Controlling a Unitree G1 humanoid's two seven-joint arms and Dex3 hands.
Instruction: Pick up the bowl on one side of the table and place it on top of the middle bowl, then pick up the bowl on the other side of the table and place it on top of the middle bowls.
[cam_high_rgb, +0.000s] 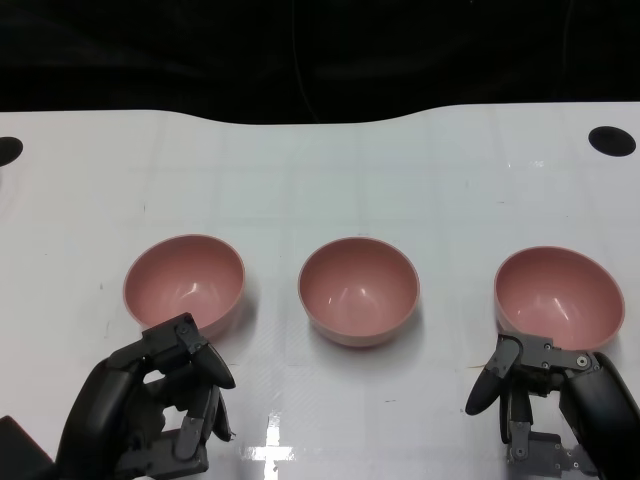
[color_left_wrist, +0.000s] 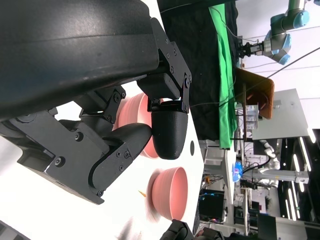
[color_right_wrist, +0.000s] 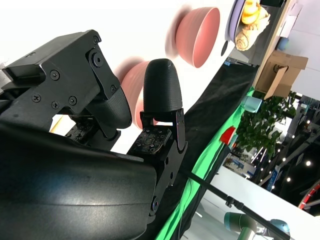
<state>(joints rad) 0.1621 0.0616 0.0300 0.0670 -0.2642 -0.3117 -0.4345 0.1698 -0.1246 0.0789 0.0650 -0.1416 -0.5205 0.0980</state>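
Note:
Three pink bowls stand in a row on the white table (cam_high_rgb: 320, 190): the left bowl (cam_high_rgb: 185, 283), the middle bowl (cam_high_rgb: 358, 290) and the right bowl (cam_high_rgb: 558, 295), all upright and empty. My left hand (cam_high_rgb: 165, 400) is just in front of the left bowl, fingers bent but apart, holding nothing. In front of the right bowl my right hand (cam_high_rgb: 545, 395) is likewise empty, its fingers close to the rim. In the left wrist view a bowl (color_left_wrist: 170, 192) shows beyond the fingers (color_left_wrist: 167, 132). The right wrist view shows a bowl (color_right_wrist: 200, 35) beyond the fingers (color_right_wrist: 160, 90).
Two round black holes sit in the table's far corners, one right (cam_high_rgb: 612, 140) and one left (cam_high_rgb: 5, 150). Behind the table's curved far edge hangs a black backdrop (cam_high_rgb: 320, 50). A green cloth (color_left_wrist: 225, 75) shows in the wrist views.

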